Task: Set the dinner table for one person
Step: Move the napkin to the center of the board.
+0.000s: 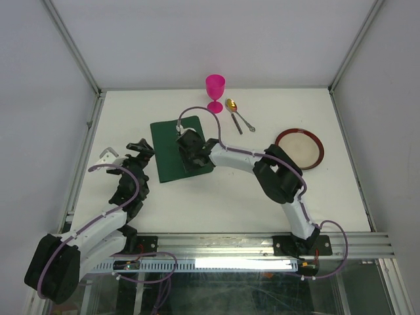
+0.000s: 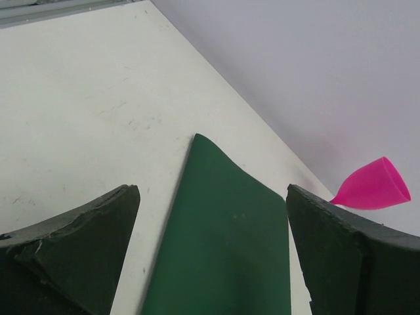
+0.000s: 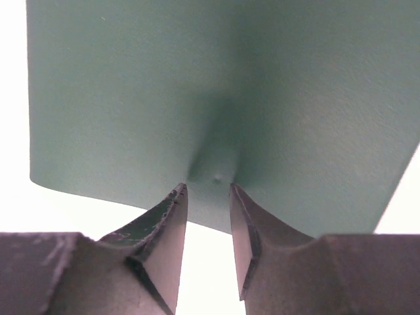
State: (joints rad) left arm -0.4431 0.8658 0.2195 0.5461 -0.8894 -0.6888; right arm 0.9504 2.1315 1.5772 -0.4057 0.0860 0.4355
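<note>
- The left gripper [image 1: 139,149] hovers left of centre in the top view with its claw spread wide and nothing in it.
- The dinner table [image 1: 118,111] fills the middle of the frame. It looks rigid, heavy and fixed to its rails, so it is a surface to set things on, not something to grasp. Its matte top should keep items from sliding.
- The dark green placemat [image 1: 169,147] lies flat at centre, slightly askew. It looks thin and floppy, so it is best pinched at an edge.
- The right gripper [image 3: 209,187] has its claw narrow, tips at the placemat's near edge, where the sheet lies flat. Whether it grips I cannot tell.
- The pink goblet [image 1: 215,88] stands upright at upper centre. It is light and could tip easily.
- The gold spoon [image 1: 231,105] lies just right of the goblet.
- The red-rimmed plate [image 1: 320,149] sits at centre right.
</note>
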